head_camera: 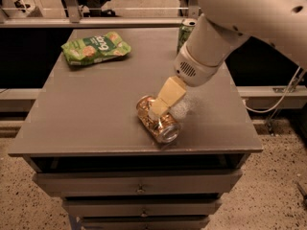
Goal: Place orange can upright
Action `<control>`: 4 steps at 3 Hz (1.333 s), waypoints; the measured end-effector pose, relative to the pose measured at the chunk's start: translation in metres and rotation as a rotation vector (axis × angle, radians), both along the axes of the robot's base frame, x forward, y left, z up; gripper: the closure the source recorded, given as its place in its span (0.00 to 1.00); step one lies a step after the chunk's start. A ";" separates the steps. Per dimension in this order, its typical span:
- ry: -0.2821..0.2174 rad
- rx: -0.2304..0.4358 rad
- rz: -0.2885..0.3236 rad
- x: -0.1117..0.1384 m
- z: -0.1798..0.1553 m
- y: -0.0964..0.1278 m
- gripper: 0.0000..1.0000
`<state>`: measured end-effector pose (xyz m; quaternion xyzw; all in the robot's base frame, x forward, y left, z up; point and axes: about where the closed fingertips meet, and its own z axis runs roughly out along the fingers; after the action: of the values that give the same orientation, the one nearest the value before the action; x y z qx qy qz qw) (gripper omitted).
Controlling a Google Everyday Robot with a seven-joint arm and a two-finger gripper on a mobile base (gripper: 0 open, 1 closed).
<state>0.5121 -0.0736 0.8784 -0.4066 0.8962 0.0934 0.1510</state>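
The orange can (161,122) lies on its side near the front middle of the grey table (96,109), with one silver end facing the front right. My gripper (158,108) hangs from the white arm that reaches in from the upper right. Its pale tip is directly over the can's upper side, at or just above its surface. The arm hides part of the can's far side.
A green snack bag (95,47) lies at the table's back left. A green can (185,31) stands upright at the back, partly hidden behind the arm. Drawers sit below the table's front edge. A cable runs at the right.
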 end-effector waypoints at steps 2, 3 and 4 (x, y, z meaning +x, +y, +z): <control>0.037 0.047 -0.114 0.009 -0.022 0.054 0.00; 0.046 0.021 -0.152 0.007 -0.033 0.065 0.00; 0.037 -0.014 -0.190 0.004 -0.038 0.065 0.00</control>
<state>0.5163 -0.0090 0.8407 -0.3191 0.9339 0.0799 0.1399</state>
